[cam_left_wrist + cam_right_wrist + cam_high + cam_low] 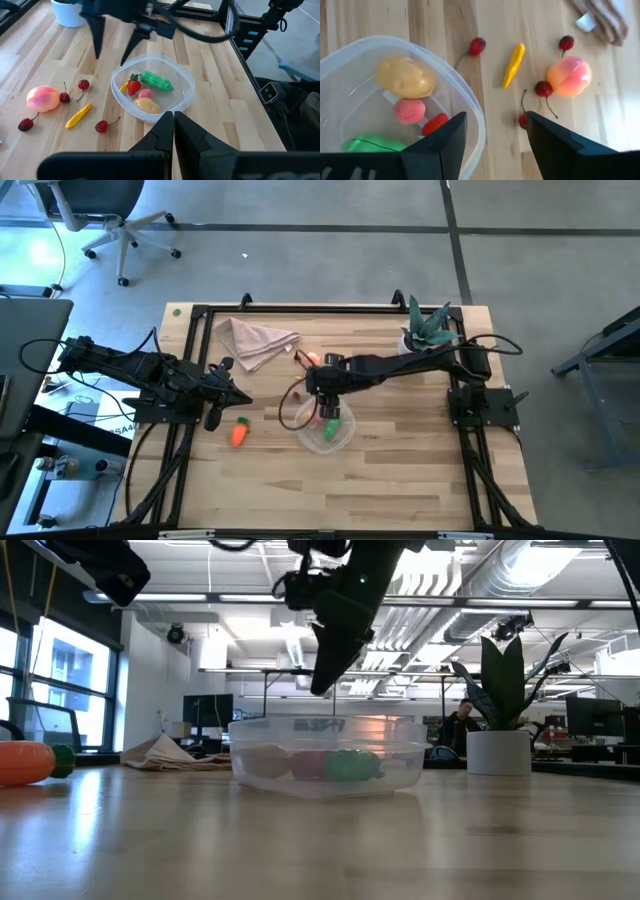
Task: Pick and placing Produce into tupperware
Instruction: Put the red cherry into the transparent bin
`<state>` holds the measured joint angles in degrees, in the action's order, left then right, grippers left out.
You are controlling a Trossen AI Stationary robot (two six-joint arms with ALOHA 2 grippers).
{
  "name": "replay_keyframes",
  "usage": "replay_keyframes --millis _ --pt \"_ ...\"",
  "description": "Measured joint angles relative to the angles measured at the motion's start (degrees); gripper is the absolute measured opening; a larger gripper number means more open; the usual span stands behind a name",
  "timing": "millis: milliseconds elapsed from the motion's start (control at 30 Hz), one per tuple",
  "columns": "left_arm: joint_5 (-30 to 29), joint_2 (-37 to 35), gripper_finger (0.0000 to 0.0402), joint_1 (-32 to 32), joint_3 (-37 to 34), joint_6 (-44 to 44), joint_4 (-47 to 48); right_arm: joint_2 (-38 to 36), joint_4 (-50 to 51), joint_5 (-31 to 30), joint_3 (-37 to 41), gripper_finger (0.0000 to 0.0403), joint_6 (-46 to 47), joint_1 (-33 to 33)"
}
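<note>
The clear round tupperware (187, 85) stands mid-table and holds a green pepper (157, 81), a red strawberry (133, 87), a pink piece (410, 110) and a tan potato (405, 77). My right gripper (496, 120) hangs open and empty above the tub's far rim (325, 395). On the wood beyond it lie a yellow piece (513, 65), a peach (569, 76) and several cherries. An orange carrot (239, 433) lies left of the tub, near my left gripper (173, 117), which is shut and raised at the table's left.
A beige napkin (255, 340) lies at the far left of the table. A spiky green plant in a white pot (428, 328) stands at the far right corner. Bare wood lies in front of the tub toward the near edge.
</note>
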<state>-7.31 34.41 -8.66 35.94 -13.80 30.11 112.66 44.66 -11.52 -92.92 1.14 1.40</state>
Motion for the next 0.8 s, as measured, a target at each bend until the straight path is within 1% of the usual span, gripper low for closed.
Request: replay_keyframes --millis 100,267,433,533,567,667,800 --pt "0.0 0.0 0.0005 0.0 0.0 0.0 0.0 0.0 0.4 3.8 0.0 0.0197 -1.0 -3.2" --pt "0.0 0.0 0.0005 0.0 0.0 0.0 0.0 0.0 1.0 5.7 0.0 0.0197 -1.8 -8.3" --pt "0.0 0.0 0.0005 0.0 0.0 0.0 0.0 0.0 -0.2 13.4 0.5 0.0197 -4.0 -11.4" --pt "0.0 0.0 0.0005 0.0 0.0 0.0 0.0 -0.5 -5.6 18.3 4.6 0.0197 -4.2 -13.2" --pt "0.0 0.0 0.0005 0.0 0.0 0.0 0.0 -0.7 -7.4 19.0 6.5 0.0197 -4.2 -13.7" --pt "0.0 0.0 0.0005 0.0 0.0 0.0 0.0 -1.7 -11.9 18.8 11.7 0.0197 -4.7 -14.7" --pt "0.0 0.0 0.0005 0.0 0.0 0.0 0.0 -4.8 -20.5 18.5 18.3 0.0197 -6.4 -15.1"
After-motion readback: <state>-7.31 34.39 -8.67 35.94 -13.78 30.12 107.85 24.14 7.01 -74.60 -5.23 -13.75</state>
